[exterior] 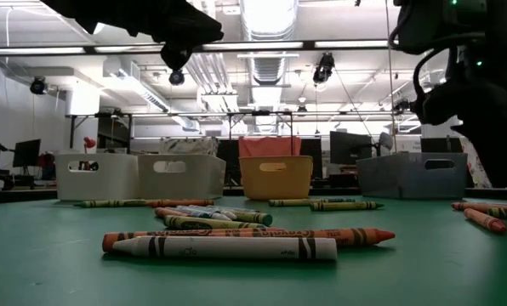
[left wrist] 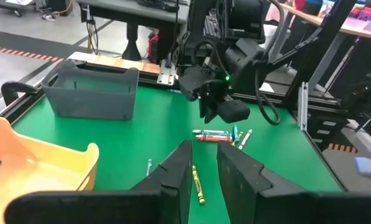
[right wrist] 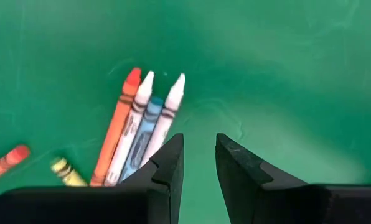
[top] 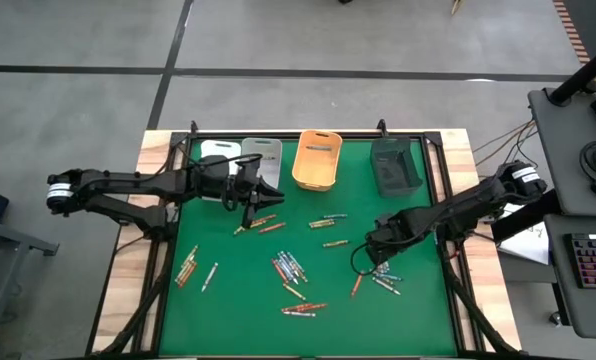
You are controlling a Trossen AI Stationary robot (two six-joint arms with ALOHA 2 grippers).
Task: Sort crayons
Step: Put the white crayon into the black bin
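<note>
Green table (top: 228,300) carrying crayons (top: 290,268) scattered loose over its middle and near half: a small group near the left edge, a cluster at the centre, a few close to the near edge, several toward the right edge. Four bins in a row along the far edge: white bin (top: 216,152), grey bin (top: 262,152), orange bin (top: 317,160), dark bin (top: 396,166). One crayon visible inside the orange bin in the left wrist view. Left tool (top: 253,195) raised above the table just in front of the white and grey bins, fingers (left wrist: 176,171) standing a narrow gap apart, nothing seen between them. Right tool (top: 373,248) low over the right half of the table, close above a group of crayons, fingers (right wrist: 170,163) likewise narrowly parted with bare green surface showing in the gap. Orange, white and blue crayons (right wrist: 139,127) lying side by side just beside one right finger, not gripped; contact cannot be told. No crayon held by either tool. Low view: white crayon (exterior: 224,247) nearest, an orange one touching behind it.
</note>
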